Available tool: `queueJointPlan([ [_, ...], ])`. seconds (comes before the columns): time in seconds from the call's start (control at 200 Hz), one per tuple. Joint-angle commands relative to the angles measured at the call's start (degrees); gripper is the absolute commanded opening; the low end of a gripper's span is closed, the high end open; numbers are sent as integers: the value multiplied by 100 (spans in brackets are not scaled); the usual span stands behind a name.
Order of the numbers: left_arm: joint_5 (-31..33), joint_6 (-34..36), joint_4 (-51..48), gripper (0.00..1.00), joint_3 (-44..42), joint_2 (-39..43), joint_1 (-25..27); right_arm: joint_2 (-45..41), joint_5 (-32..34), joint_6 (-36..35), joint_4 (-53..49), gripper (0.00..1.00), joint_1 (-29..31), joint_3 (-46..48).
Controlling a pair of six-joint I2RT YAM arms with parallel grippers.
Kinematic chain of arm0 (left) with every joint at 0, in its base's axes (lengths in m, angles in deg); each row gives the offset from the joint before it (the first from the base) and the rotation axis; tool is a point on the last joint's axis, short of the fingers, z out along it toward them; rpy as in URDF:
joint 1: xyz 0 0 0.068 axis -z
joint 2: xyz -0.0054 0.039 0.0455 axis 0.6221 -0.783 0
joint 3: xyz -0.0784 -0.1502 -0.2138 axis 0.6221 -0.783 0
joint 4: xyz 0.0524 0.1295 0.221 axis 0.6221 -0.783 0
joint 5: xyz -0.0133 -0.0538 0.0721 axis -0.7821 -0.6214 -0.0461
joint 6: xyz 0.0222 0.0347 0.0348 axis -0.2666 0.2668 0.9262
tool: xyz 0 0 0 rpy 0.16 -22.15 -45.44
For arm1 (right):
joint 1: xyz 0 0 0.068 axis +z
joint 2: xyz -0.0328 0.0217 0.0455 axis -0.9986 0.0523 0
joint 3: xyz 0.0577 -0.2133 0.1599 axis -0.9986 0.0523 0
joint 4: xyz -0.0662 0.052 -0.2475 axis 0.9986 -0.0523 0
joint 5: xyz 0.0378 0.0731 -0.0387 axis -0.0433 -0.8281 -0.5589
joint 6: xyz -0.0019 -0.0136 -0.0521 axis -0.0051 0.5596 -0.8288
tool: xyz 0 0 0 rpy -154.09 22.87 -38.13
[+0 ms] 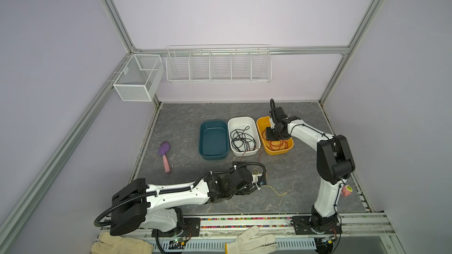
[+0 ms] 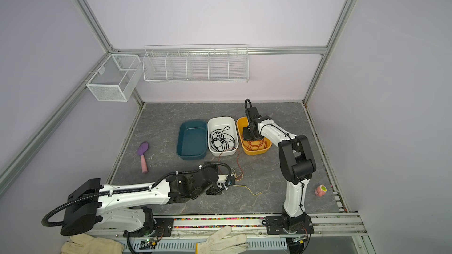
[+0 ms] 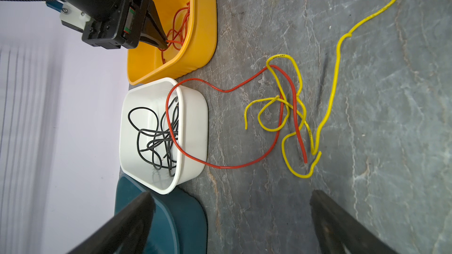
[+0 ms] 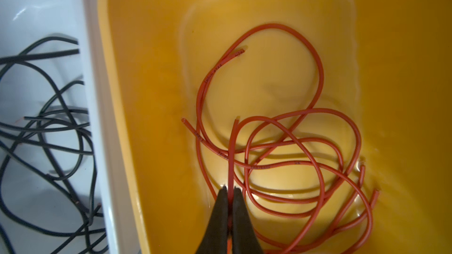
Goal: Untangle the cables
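The right gripper [image 4: 229, 189] reaches down into the orange-yellow plastic tub [image 4: 146, 94]. Its two dark fingers [image 4: 215, 221] are pinched together on a thin red cable [image 4: 231, 155], which runs straight out past the fingertips. More red cables [image 4: 318, 162] lie in loose loops on the tub floor just beyond those tips. Close beside that tub (whether the two walls touch cannot be made out) stands a white plastic tub [image 3: 193, 118] holding a heap of thin black cables [image 3: 156, 138]. The left gripper [image 3: 231, 193] hovers over the grey marbled tabletop [image 3: 391, 142] with its fingers [image 3: 132, 223] spread wide, gripping nothing. Ahead of the open fingertips lies the knot: a loose red cable [image 3: 244, 166] woven through thin yellow cables [image 3: 269, 128], all flat on the table. From the knot the loose red cable curves away from the fingers, loops over the rim of the white tub above the black cables, and comes back out to the knot. A long yellow strand [image 3: 337, 69] trails from the knot across the table, farther from the fingers. One left finger shows in front of a dark teal plastic tub [image 3: 183, 216], which stands next to the white one.
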Motion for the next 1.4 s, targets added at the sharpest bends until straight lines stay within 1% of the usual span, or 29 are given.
queueJointPlan([
  [0.0,62,137,-23,99,13,-29,25,127,-63,-61,5,6,-36,-124],
  [0.16,62,149,-21,99,12,-40,25,43,-55,-66,-12,8,-38,-92],
  [0.24,63,144,-28,99,8,-48,25,-79,-37,-67,-9,14,-36,-24],
  [0.39,74,149,-49,99,6,-47,32,-277,-120,-42,2,21,-36,84],
  [0.605,104,135,-70,99,13,-63,42,-623,-209,35,-13,28,-30,142],
  [0.755,133,150,-71,99,11,-51,42,-888,-234,57,-75,30,-31,178],
  [0.85,142,146,-58,99,10,-46,42,-1136,-376,114,-44,35,-5,316],
  [0.945,207,154,-25,99,-10,-28,38,-1471,-729,123,75,39,66,601],
  [1.089,331,188,68,99,-68,74,42,-2224,-1136,243,336,50,234,1250],
  [1.279,572,242,349,99,-266,304,42,-3284,-1641,762,834,61,458,2291],
  [1.329,673,225,456,99,-315,357,38,-3482,-1841,962,1031,63,551,2563],
  [1.394,844,125,591,99,-369,457,26,-3700,-1903,1181,1265,66,741,2859],
])
